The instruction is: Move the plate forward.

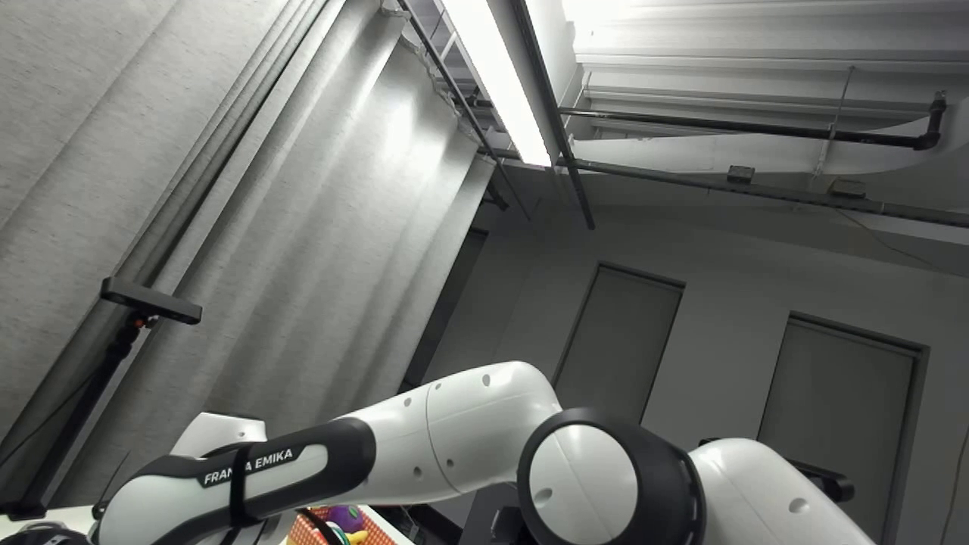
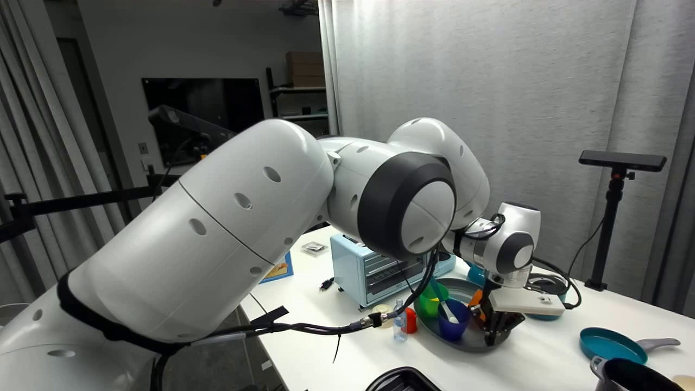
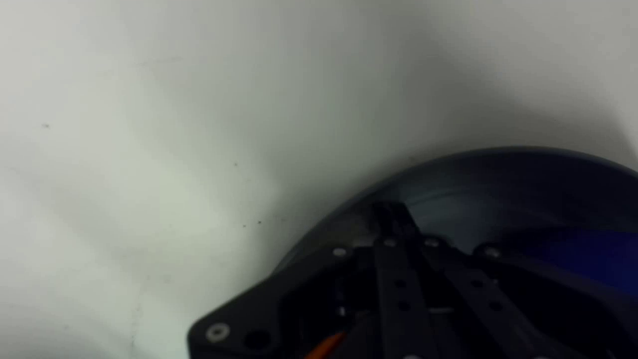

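Note:
The plate is large, round and dark grey (image 2: 471,344). It lies on the white table in an exterior view and holds a green cup (image 2: 430,302), a blue cup (image 2: 454,321) with a teal-and-white utensil, and an orange thing (image 2: 476,298). In the wrist view the plate's dark curved rim (image 3: 523,152) shows at lower right. My gripper (image 2: 491,340) points down over the plate beside the blue cup. In the wrist view its fingers (image 3: 394,214) are together, tips just inside the rim, with nothing seen between them. Contact with the plate cannot be told. A further exterior view shows neither plate nor gripper.
A light blue toaster oven (image 2: 358,271) stands behind the plate. A clear bottle (image 2: 400,321) and a red cup (image 2: 411,320) stand beside it. A teal pan (image 2: 611,345), a dark pot (image 2: 632,376) and a black tray (image 2: 402,377) are on the table.

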`<state>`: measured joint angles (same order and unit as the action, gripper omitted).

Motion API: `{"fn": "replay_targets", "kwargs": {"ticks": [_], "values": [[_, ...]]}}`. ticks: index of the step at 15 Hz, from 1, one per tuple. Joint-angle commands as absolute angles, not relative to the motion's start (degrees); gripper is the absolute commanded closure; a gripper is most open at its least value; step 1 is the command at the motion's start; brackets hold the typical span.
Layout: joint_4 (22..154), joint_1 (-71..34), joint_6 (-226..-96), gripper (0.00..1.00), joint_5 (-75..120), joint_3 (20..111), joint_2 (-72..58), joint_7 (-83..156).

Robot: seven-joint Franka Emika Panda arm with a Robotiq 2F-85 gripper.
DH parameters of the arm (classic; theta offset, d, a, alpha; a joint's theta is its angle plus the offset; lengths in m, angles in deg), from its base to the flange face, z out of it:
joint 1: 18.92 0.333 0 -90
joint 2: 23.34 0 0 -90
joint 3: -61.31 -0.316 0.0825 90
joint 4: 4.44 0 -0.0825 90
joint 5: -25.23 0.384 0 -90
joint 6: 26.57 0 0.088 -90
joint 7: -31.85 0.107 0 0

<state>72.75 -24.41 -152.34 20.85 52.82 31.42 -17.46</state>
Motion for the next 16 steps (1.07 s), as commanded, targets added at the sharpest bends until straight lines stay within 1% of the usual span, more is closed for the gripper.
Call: {"fn": "replay_targets", "kwargs": {"ticks": [1,16], "values": [[71.42,-24.99,-151.49,1.0,21.77,52.99,32.27,-18.16],[76.56,-24.8,-150.78,1.0,20.46,56.73,28.58,-13.5]]}}
